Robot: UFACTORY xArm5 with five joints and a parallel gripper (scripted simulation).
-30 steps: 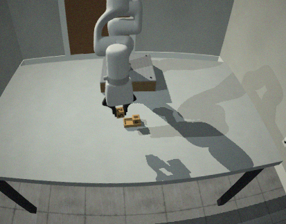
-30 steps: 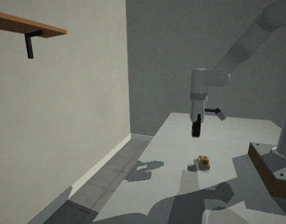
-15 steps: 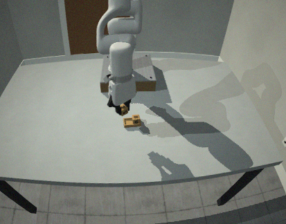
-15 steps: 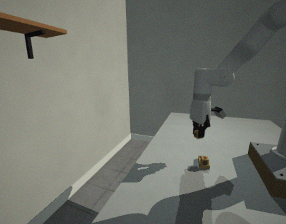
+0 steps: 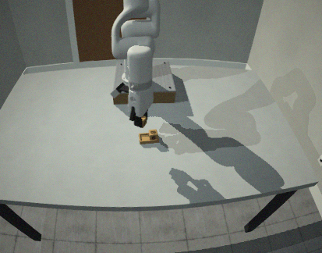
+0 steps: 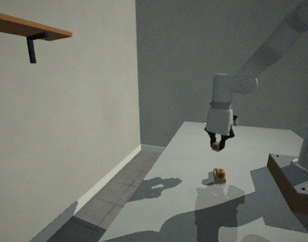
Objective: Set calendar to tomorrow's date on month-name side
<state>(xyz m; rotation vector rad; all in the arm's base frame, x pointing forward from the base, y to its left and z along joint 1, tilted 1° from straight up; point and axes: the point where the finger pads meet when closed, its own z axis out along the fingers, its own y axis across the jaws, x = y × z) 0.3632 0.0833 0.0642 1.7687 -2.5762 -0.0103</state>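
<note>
— Holding one cube (image 6: 215,146) clamped in the gripper (image 6: 216,143), I have it up in the air above the table (image 5: 70,164). The fingers point straight down and the cube sits between them, clear of the surface.

— Where is the tray?

— The tray (image 5: 145,137) lies flat on the table near the middle, at about five o'clock from the gripper in the top view, close by but apart from it. The other cube (image 5: 153,134) stands in the tray's right half; the left half shows bare floor. I can see a dark mark on that cube's faces, but I cannot read the digit at this size.

— And the digit on the held cube?

— Too small to tell. From the side view I make out a dark mark on the face turned toward the camera, nothing more.

— Where is the arm standing?

— On a wooden base block (image 5: 167,96) at twelve o'clock from the tray, toward the far edge of the table. The arm (image 5: 138,74) reaches forward from it and the wrist hangs over the table between block and tray. Its shadow falls across the table toward three and four o'clock, and up the right wall.

— Anything else around?

— A brown door (image 5: 97,27) behind the arm, and a wall shelf (image 6: 30,28) high at the left in the side view.
</note>
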